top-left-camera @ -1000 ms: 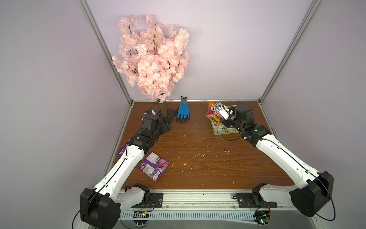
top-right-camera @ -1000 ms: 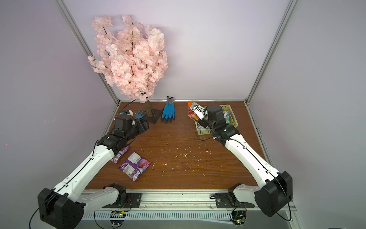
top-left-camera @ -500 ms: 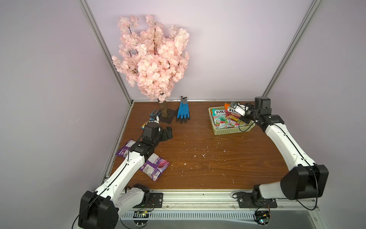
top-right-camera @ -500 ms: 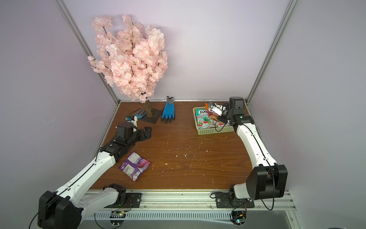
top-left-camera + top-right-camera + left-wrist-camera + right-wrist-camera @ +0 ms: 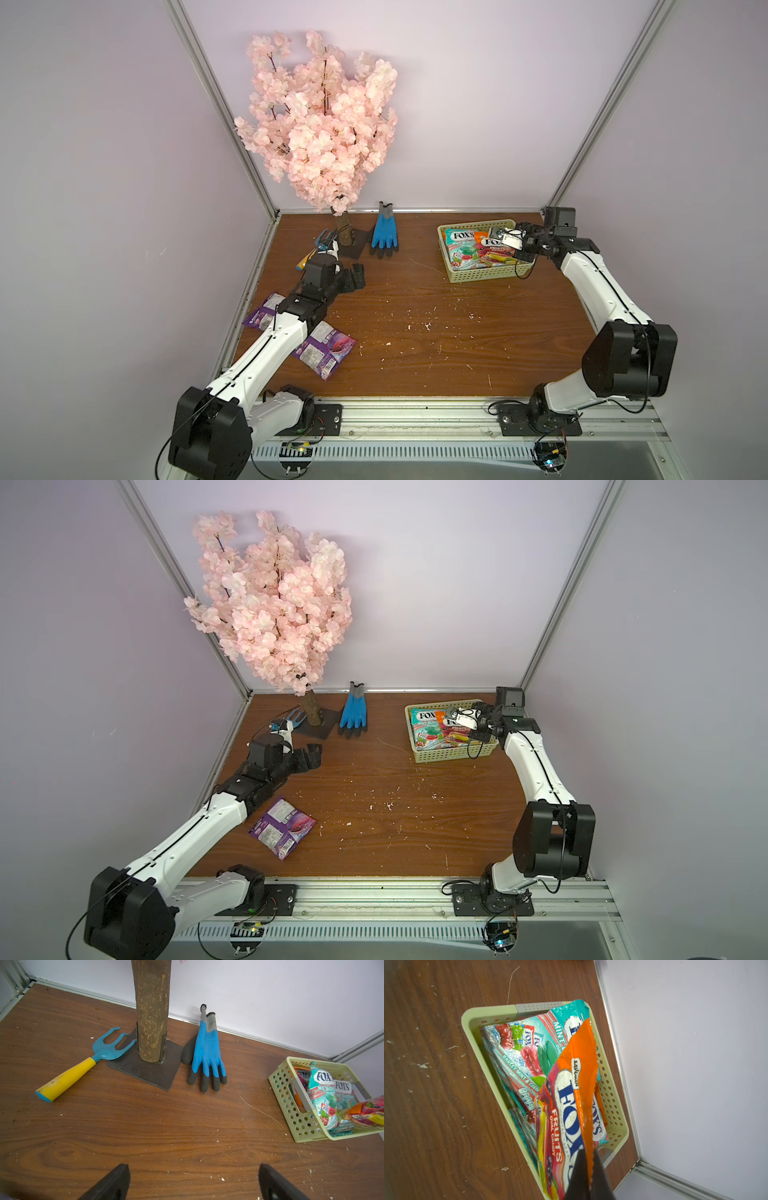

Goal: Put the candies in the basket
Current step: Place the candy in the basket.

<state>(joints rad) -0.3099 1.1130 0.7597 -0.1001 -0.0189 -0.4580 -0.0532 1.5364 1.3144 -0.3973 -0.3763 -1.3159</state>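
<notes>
Right gripper (image 5: 589, 1156): jaws pinched tight on serrated edge of orange packet (image 5: 577, 1088); packet held over basket (image 5: 473, 1020), above teal packets (image 5: 525, 1047) lying inside basket.
Left gripper (image 5: 193, 1167): jaws spread wide, empty, well above bare table (image 5: 457, 353), well apart from basket.
Purple packets (image 5: 328, 347): two, flat on table, well apart from basket; one partly under left arm (image 5: 274, 345).

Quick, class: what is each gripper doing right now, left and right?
Left gripper: open, holding nothing.
Right gripper: shut on an orange packet.
</notes>
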